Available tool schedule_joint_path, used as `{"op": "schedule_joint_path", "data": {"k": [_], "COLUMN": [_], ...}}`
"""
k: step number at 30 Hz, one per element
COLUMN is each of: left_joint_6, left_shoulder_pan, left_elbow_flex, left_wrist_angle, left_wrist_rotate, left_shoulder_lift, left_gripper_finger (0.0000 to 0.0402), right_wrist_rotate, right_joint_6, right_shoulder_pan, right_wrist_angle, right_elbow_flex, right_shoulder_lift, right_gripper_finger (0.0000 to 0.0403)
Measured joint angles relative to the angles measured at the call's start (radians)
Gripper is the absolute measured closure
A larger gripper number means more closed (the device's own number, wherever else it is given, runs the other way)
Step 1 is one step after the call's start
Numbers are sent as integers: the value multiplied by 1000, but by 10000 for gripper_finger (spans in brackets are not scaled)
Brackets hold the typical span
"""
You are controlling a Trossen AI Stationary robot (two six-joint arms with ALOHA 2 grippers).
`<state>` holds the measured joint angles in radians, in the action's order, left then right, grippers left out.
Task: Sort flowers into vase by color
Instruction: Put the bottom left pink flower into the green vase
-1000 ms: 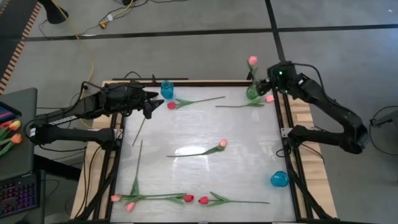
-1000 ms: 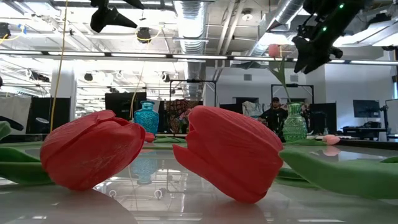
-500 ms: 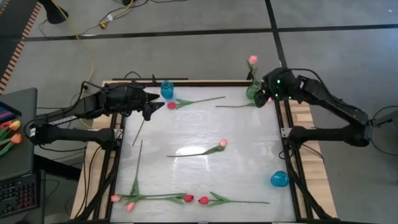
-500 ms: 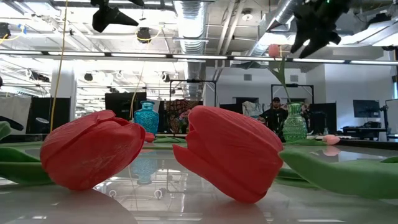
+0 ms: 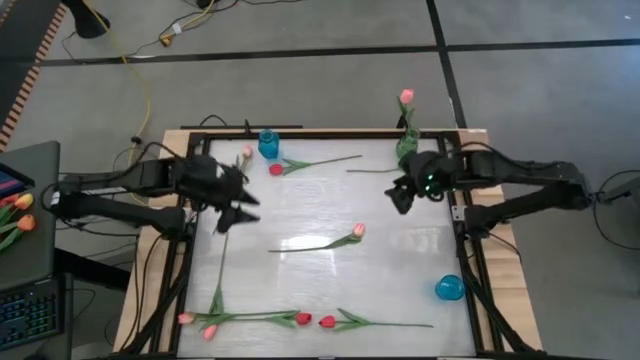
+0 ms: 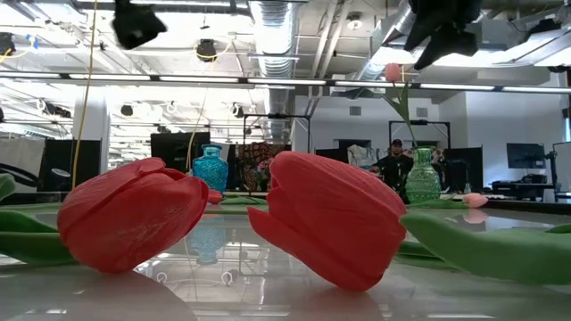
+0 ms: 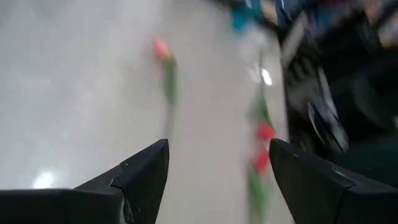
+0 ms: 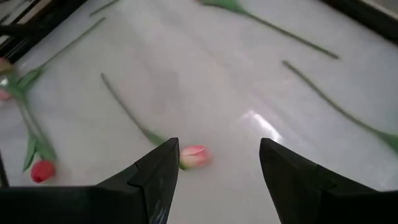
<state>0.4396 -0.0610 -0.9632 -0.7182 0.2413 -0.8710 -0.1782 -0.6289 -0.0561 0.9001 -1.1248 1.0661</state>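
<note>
Grey concrete floor surrounds a glossy white table [image 5: 330, 210] in the high view, where the right gripper [image 5: 400, 196] hangs open and empty over the table's far right part, beside the green vase [image 5: 406, 148] that already holds 1 pink tulip [image 5: 406, 97]. Nearest to it lies the pink-headed tulip at mid-table [image 5: 357, 231], toward the table's centre and near edge, its stem running crosswise toward the left arm's side, so the head is the end closer to this gripper. The left gripper [image 5: 243, 205] hovers open and empty over the left part, short of the blue vase [image 5: 268, 144], and looks slightly farther from that head. 4 more flowers lie along the near edge. From table height, 2 red tulip heads [image 6: 326, 227] fill the foreground, hiding the centre flower, yet this view also shows the green vase upright with its stem standing in it. Through the left wrist camera, blurred, the open fingers frame a distant pink bud [image 7: 161, 47]. Looking past the right wrist's spread fingers, the pink head [image 8: 196, 155] sits almost between them, its stem leading away from the gripper.
</note>
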Motion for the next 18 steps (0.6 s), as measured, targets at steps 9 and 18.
{"op": "schedule_joint_path", "data": {"k": [9,18], "left_joint_6": [349,702], "left_shoulder_pan": [196,335], "left_elbow_flex": [0,0], "left_wrist_angle": [-235,-351], "left_wrist_rotate": [47,71], "left_shoulder_lift": [-117,-271], "left_gripper_finger": [136,136], "right_wrist_rotate": [-3,5], "right_joint_6": [68,165], "right_shoulder_pan": [94,102], "right_wrist_angle": [-99,-143], "right_elbow_flex": [0,0], "right_shoulder_lift": [132,242], "right_gripper_finger": [153,153]}}
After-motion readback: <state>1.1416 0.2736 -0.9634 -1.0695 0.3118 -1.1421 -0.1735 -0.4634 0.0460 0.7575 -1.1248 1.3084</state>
